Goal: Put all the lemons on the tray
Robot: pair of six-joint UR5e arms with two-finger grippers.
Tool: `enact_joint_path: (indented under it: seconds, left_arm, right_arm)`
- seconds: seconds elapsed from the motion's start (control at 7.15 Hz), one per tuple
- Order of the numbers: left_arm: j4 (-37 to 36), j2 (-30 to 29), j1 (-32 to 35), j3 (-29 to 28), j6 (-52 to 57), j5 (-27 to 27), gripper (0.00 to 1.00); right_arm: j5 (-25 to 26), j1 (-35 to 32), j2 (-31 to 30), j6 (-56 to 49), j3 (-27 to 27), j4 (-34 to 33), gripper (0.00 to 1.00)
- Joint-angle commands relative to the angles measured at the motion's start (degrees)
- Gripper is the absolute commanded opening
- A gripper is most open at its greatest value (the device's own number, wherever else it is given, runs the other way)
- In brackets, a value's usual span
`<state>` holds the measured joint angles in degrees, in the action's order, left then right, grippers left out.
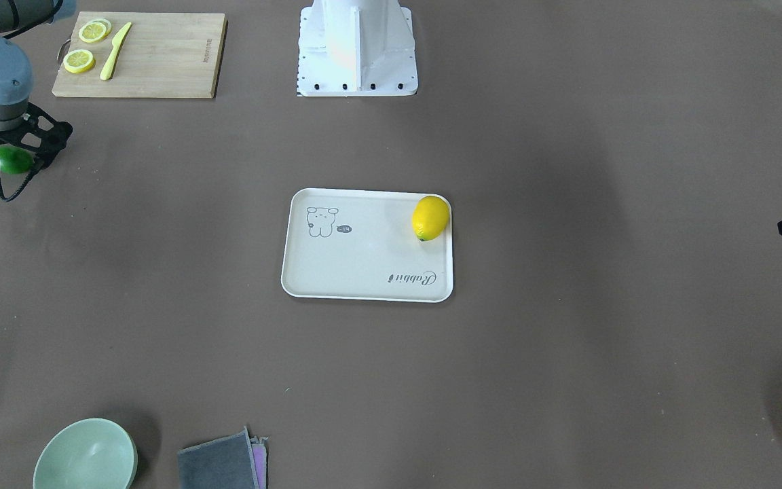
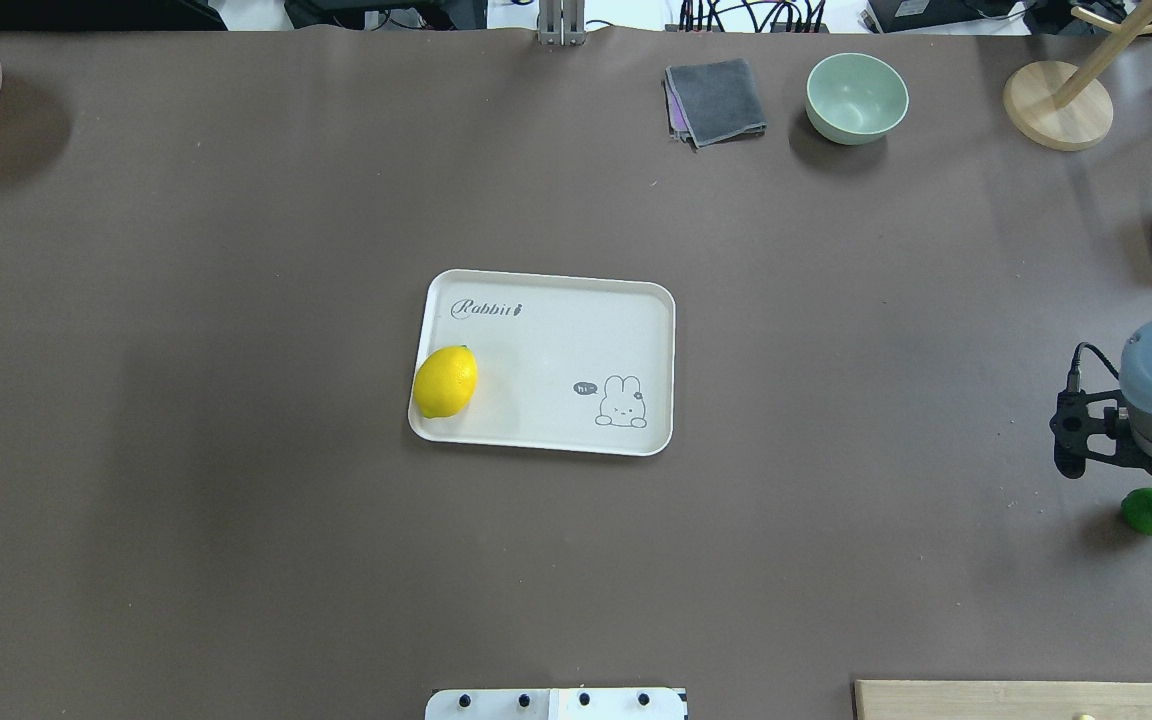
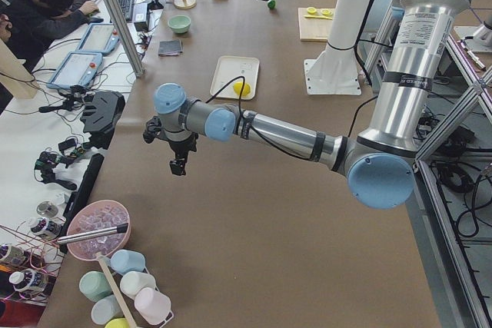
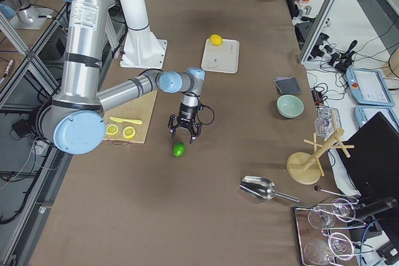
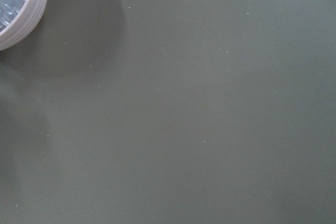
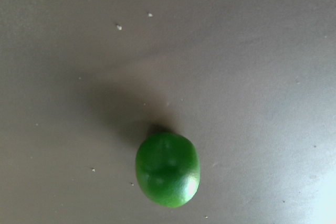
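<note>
Overhead view: tray (image 2: 556, 350) at centre of the brown surface (image 2: 236, 550); yellow lemon (image 2: 445, 381) lies inside it, against the rim at the tray's 9 o'clock.

Green lemon (image 6: 168, 169) lies on the bare surface, well apart from the tray, at about 4 o'clock from it in the overhead view; nothing touches it. In the right wrist view it sits low, at 6 o'clock.

Right claw (image 4: 184, 136) hangs just above the green lemon, fingers spread apart, gripping nothing.

Left claw (image 3: 179, 167) hangs over bare surface far from the tray; its fingers are wide apart; ribbed pink bowl (image 5: 16, 3) at 10 o'clock in its wrist view.

Wooden cutting board (image 1: 153, 58) near the right arm carries two lemon slices (image 1: 79, 61) and a yellow knife (image 1: 115, 51); green bowl (image 2: 856, 97) and grey cloth (image 2: 716, 100) side by side at the tray's 1 o'clock.
</note>
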<state>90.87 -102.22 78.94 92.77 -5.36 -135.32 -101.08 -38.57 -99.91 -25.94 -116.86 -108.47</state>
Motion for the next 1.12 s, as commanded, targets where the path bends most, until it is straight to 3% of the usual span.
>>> enact_joint_path:
  seconds: [0.0,0.42,0.98]
  left_arm:
    - [0.01,0.0,-0.02,0.04,0.0,-0.03,0.97]
    - [0.01,0.0,-0.02,-0.05,0.0,-0.03,0.97]
    - [0.01,0.0,-0.11,-0.05,0.0,-0.03,0.97]
  right_arm:
    - [1.59,1.91,0.16,-0.08,1.97,0.28,0.92]
    - [1.68,3.23,1.74,0.62,2.6,-0.07,0.92]
    - [5.62,4.99,1.39,0.54,4.09,-0.16,0.92]
